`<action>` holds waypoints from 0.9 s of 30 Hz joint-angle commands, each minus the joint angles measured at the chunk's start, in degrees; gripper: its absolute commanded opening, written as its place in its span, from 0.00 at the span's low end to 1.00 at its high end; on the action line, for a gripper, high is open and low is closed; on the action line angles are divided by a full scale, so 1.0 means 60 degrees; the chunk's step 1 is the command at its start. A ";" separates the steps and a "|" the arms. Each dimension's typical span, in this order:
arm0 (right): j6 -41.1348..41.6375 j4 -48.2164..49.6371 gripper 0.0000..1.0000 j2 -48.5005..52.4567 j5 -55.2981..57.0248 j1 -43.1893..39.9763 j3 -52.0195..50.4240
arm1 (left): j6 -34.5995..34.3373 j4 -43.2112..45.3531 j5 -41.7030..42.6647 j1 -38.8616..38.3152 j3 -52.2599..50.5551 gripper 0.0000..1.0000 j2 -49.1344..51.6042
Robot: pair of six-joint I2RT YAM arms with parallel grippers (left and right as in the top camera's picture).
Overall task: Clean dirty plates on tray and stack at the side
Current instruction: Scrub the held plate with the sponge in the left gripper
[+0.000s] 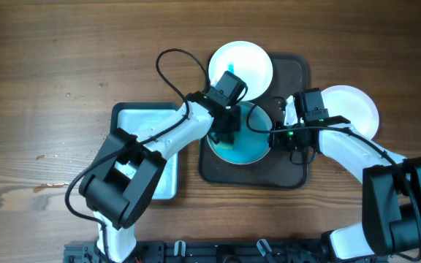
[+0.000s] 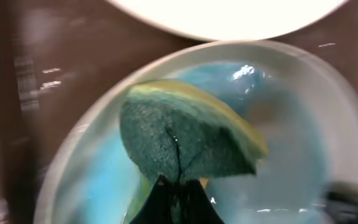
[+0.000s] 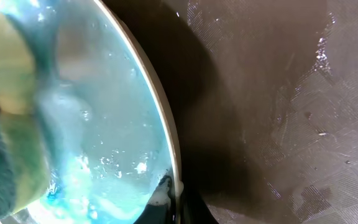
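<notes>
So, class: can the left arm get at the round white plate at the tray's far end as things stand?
Probably yes: the round white plate lies just past the left tool, nothing between, though that tool holds a green-and-yellow sponge.

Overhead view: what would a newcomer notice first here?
The blue-smeared plate in the middle of the dark tray stands out, with the left gripper pressing a green-and-yellow sponge into it. The right gripper pinches its rim; one white plate lies at the tray's far end, another on the table beside it.
</notes>
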 commanded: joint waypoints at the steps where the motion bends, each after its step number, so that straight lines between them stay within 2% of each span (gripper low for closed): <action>1: -0.0215 -0.0193 0.04 0.0441 0.0794 0.0080 -0.0401 | -0.0612 0.0929 0.2226 -0.0317 -0.0040 0.04 0.0135; 7: -0.0219 -0.0255 0.04 0.0441 0.0798 0.0087 -0.0401 | -0.0747 0.1468 0.2266 -0.0521 -0.0040 0.04 0.0262; 10: -0.0215 -0.0262 0.04 0.0441 0.0794 0.0087 -0.0401 | -0.0743 0.1264 0.2131 -0.0495 -0.0040 0.04 0.0452; 11: -0.0215 -0.0266 0.04 0.0441 0.0794 0.0087 -0.0401 | -0.0743 0.1045 0.1796 -0.0492 -0.0040 0.04 0.0474; 14: -0.0215 -0.0270 0.04 0.0441 0.0790 0.0087 -0.0401 | -0.0474 -0.0208 -0.1118 -0.0444 -0.0040 0.04 0.0477; 18: -0.0215 -0.0259 0.04 0.0441 0.0721 0.0087 -0.0401 | 0.0175 -0.1508 -0.3158 -0.0025 -0.0036 0.04 0.0474; 20: -0.0215 -0.0259 0.04 0.0441 0.0721 0.0087 -0.0401 | 0.0270 -0.2146 -0.3752 0.0229 -0.0036 0.04 0.0474; 25: -0.0211 -0.0229 0.04 0.0441 0.0721 0.0087 -0.0401 | 0.0229 -0.3056 -0.3821 0.0284 -0.0036 0.04 0.0437; 27: -0.0215 -0.0233 0.04 0.0441 0.0721 0.0087 -0.0401 | 0.0248 -0.3191 -0.3100 0.0160 -0.0036 0.04 0.0437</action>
